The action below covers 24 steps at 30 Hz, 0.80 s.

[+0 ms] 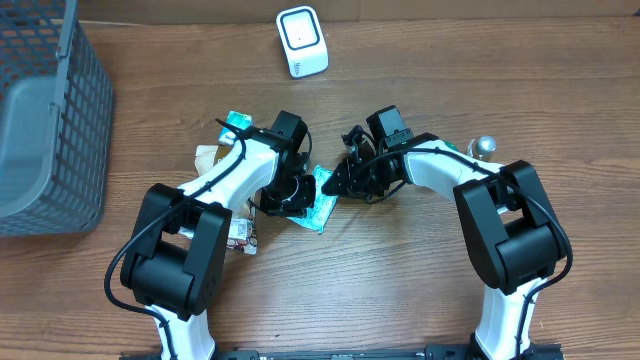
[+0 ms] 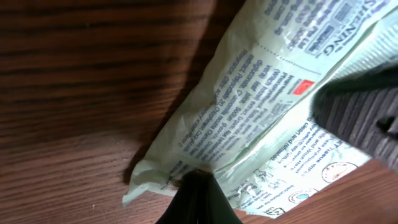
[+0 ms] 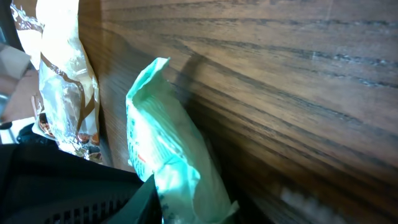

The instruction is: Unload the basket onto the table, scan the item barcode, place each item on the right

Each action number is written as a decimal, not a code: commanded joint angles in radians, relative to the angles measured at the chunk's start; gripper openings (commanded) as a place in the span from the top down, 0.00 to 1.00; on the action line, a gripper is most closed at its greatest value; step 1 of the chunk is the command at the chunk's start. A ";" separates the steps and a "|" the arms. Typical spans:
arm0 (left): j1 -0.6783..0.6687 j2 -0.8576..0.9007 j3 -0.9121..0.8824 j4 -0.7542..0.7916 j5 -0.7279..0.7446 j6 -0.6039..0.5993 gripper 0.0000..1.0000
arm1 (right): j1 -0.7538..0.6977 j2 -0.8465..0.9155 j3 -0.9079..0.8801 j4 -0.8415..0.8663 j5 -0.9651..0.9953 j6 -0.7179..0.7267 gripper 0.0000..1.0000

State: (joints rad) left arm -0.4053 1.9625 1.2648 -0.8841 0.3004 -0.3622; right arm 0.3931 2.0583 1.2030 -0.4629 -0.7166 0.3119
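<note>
At table centre, left tool (image 1: pixel 293 195) pinched shut on the mint-green packet (image 1: pixel 322 206), right tool (image 1: pixel 343 178) at its 2 o'clock end, grip unclear: pickup step; next, present barcode to scanner (image 1: pixel 302 42) at 12 o'clock.

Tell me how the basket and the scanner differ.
The basket is gray mesh; the scanner is white and smooth. The basket is far larger than the scanner. The basket is cut off at the left edge; the scanner shows whole, top middle. Both sit on the wooden table.
</note>
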 commanded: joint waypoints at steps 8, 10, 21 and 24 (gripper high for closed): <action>-0.005 -0.076 0.016 0.051 -0.034 0.018 0.83 | -0.016 -0.003 -0.010 0.065 -0.176 -0.028 0.64; -0.014 -0.066 -0.004 0.074 -0.076 0.018 0.83 | -0.021 -0.003 -0.010 0.062 -0.176 -0.028 0.64; -0.006 -0.057 -0.024 0.084 -0.121 0.018 0.96 | -0.021 -0.003 -0.010 0.070 -0.144 -0.025 0.63; -0.006 -0.073 -0.012 0.073 -0.085 0.029 0.96 | -0.021 -0.003 -0.010 0.065 -0.099 -0.024 0.62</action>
State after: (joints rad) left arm -0.4122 1.9003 1.2449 -0.8032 0.1963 -0.3588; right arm 0.3737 2.0583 1.2007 -0.3988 -0.8509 0.2916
